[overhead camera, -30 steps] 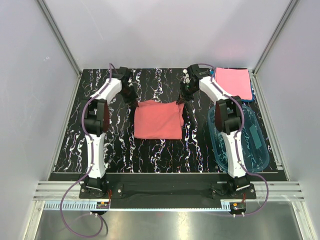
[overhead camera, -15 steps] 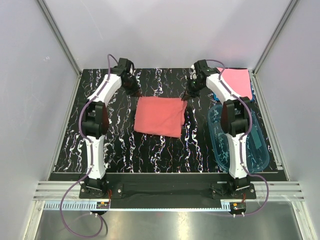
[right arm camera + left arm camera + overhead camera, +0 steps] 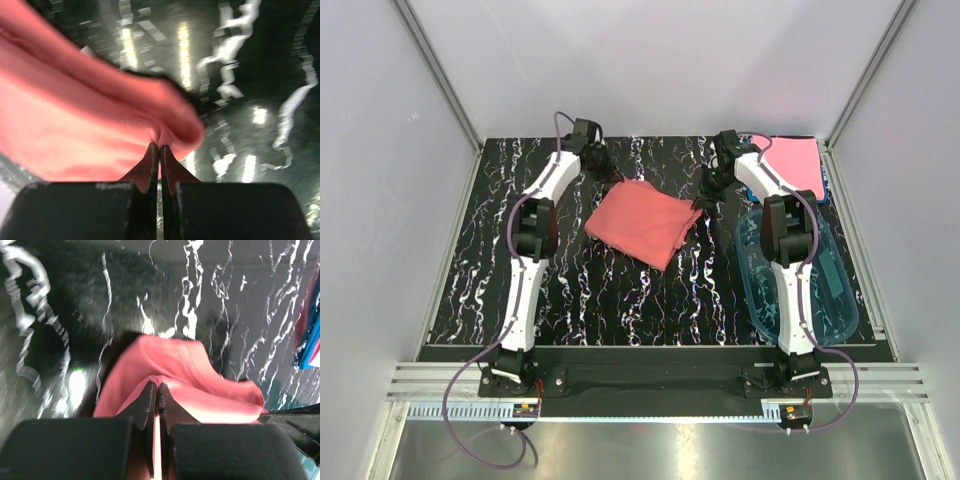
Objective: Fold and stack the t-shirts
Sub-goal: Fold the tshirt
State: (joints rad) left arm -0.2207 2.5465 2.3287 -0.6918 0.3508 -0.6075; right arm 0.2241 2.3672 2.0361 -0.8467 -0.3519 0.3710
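The coral-red t-shirt [image 3: 642,222] is folded and sits toward the back of the middle of the worktop [image 3: 470,250]. It is turned a bit, so one corner points to the front, like a kite. The left claw [image 3: 607,178] is pinched together on the far left corner of the coral-red t-shirt. In the left wrist view the two black fingers are pressed close and a thin bit of red cloth is squeezed between them, with the rest of the cloth puffed up in front. The right claw [image 3: 701,200] is pinched together on the right corner of the same shirt. In the right wrist view its fingers meet on a small tuck of red cloth, and the cloth bulges around the tips. The rest of the shirt lies on the worktop between the two claws. In the far right corner a pink t-shirt [image 3: 792,165] lies folded in a square, well apart from the red one. It rests on a blue t-shirt [image 3: 826,186], and only a thin blue edge of that one shows. A clear blue tub [image 3: 820,290] stands on the right side, just in front of that pile, beside the right arm.
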